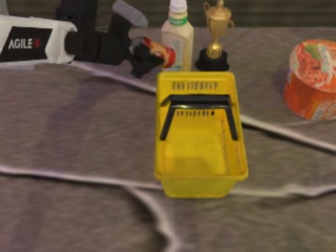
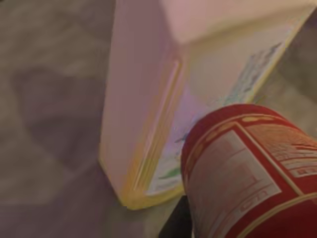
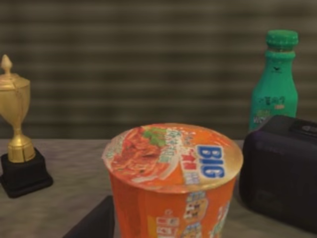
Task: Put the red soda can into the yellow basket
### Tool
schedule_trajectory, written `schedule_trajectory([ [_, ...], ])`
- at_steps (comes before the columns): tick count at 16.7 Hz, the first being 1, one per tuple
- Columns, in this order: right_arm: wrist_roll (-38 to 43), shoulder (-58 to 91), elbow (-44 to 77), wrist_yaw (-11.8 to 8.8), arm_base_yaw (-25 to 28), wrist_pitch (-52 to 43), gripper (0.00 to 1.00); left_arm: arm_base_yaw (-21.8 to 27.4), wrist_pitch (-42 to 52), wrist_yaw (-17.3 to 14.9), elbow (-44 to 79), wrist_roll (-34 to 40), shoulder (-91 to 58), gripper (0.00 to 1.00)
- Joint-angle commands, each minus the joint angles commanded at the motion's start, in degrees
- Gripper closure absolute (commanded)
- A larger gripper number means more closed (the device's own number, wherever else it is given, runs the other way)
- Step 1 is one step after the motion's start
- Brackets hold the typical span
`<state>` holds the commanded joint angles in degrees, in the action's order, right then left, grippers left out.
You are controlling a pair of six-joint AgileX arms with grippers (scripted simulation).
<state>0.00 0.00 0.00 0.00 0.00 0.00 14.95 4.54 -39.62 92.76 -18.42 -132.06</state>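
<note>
The left gripper (image 1: 143,59) is at the far side of the table, left of the basket's far end, and its jaws are clenched on the red soda can (image 1: 160,54). The can is tilted in the grip, just beside the cream bottle (image 1: 177,39) with white cap and green band; can't tell if they touch. In the left wrist view the can (image 2: 247,173) fills the corner, w/ the bottle (image 2: 163,99) close behind it.

The yellow basket (image 1: 231,173) stands near the table centre on the grey cloth (image 1: 68,136). Its black handles (image 1: 198,100) are folded across the far part of the opening. Inside only the yellow floor shows, nothing in it. The can is outside, beyond the far-left corner.

A gold trophy (image 1: 215,34) on a black base stands right of the bottle. The orange noodle tub (image 1: 312,79) is at the right side, lid closed.

Right gripper isn't seen in top view; cannot tell its jaws. The right wrist view shows the tub (image 3: 173,178), the trophy (image 3: 17,134), a green bottle (image 3: 275,84) and a dark box (image 3: 282,168).
</note>
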Motion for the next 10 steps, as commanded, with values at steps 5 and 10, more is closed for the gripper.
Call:
schedule_trajectory([
  [5,0.0,0.0,0.0,0.0,0.0,0.0,0.0,1.7,-27.9,-18.9,-7.9,9.3,3.4,1.0],
  [10,0.0,0.0,0.0,0.0,0.0,0.0,0.0,2.8,-44.4,-31.6,-13.0,15.0,7.3,1.0],
])
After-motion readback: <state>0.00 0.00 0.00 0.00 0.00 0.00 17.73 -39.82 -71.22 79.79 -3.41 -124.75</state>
